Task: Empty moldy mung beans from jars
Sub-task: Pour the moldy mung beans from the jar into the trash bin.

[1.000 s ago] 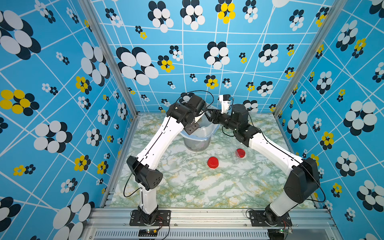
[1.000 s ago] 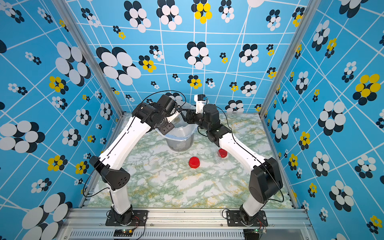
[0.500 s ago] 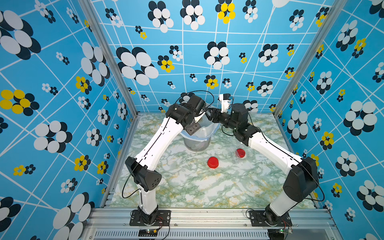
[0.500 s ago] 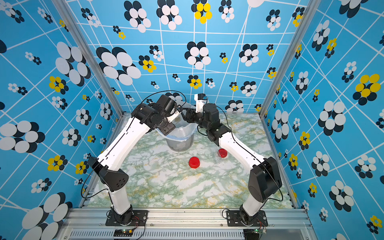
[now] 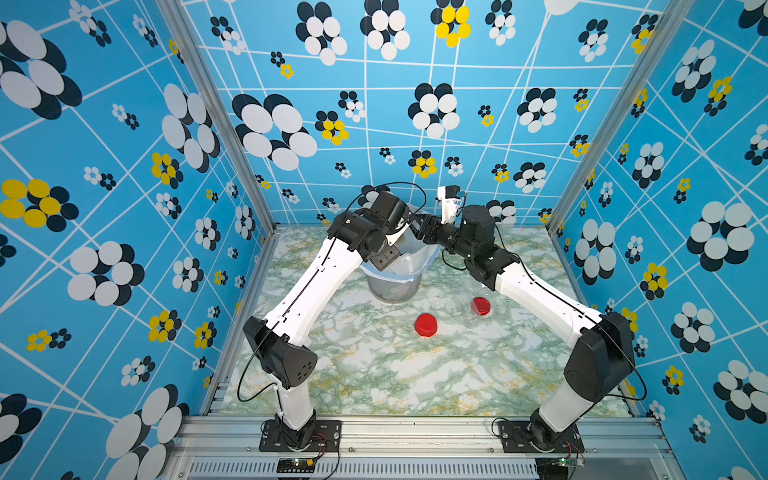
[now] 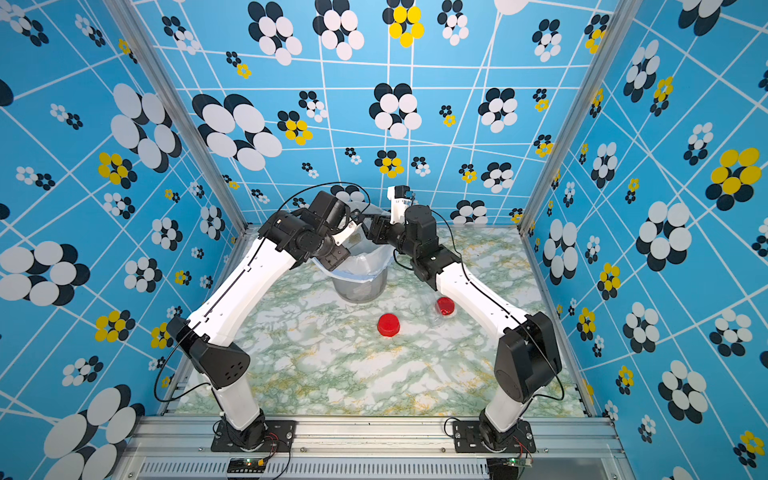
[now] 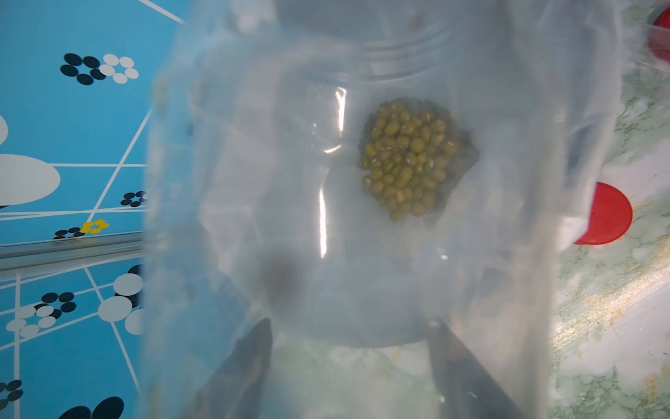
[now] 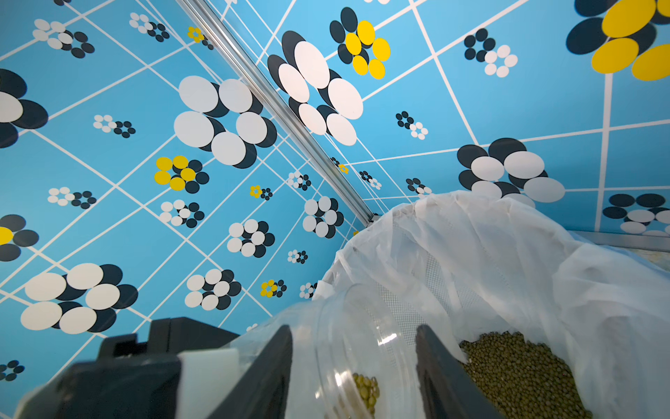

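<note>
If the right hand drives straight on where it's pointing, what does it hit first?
Apart from the jar between its fingers, the right hand would probably first meet the white bag lining the bucket, above the dumped mung beans; depth is unclear.

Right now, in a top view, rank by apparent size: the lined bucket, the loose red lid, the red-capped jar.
Largest: lined bucket.
Next, unranked: loose red lid and red-capped jar look alike; the lid seems bigger, but lies nearer the camera, and the jar's clear body barely shows.
</note>
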